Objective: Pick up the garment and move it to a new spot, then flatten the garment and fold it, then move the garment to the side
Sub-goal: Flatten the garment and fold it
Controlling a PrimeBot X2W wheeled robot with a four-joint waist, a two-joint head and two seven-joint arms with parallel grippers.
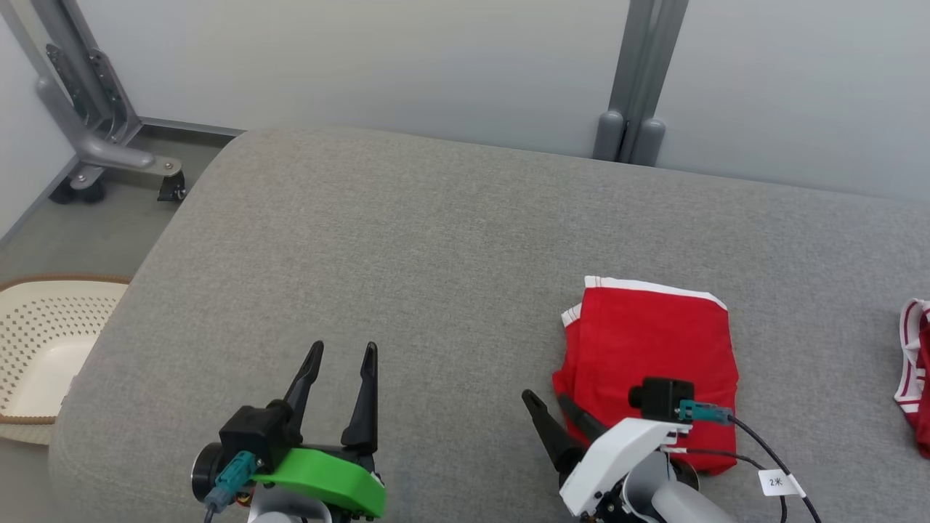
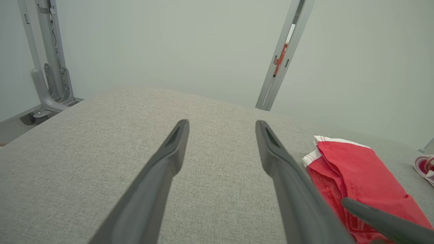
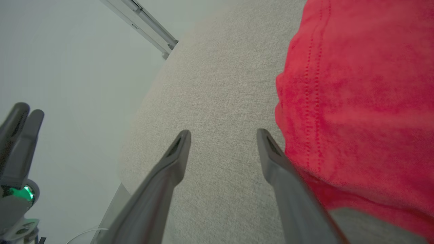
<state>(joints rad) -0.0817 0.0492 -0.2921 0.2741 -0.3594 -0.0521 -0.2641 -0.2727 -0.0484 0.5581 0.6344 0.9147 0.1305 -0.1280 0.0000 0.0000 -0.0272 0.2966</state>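
The garment (image 1: 654, 341) is red with white trim and lies folded in a compact rectangle at the right of the grey padded surface (image 1: 436, 240). My right gripper (image 1: 545, 398) is open right beside the garment's near left edge, holding nothing. In the right wrist view its fingers (image 3: 223, 134) spread over bare fabric, with the garment (image 3: 356, 101) lying along the right finger. My left gripper (image 1: 343, 349) is open and empty at the lower left, over bare surface. The left wrist view shows its spread fingers (image 2: 222, 123), the garment (image 2: 356, 176) to the right, and a right-gripper finger (image 2: 373, 213).
A second red and white cloth (image 1: 917, 370) lies at the right edge of the surface. A cream perforated basket (image 1: 43, 341) sits on the floor at the left. A grey wheeled frame (image 1: 94, 138) and an upright post (image 1: 639, 94) stand by the back wall.
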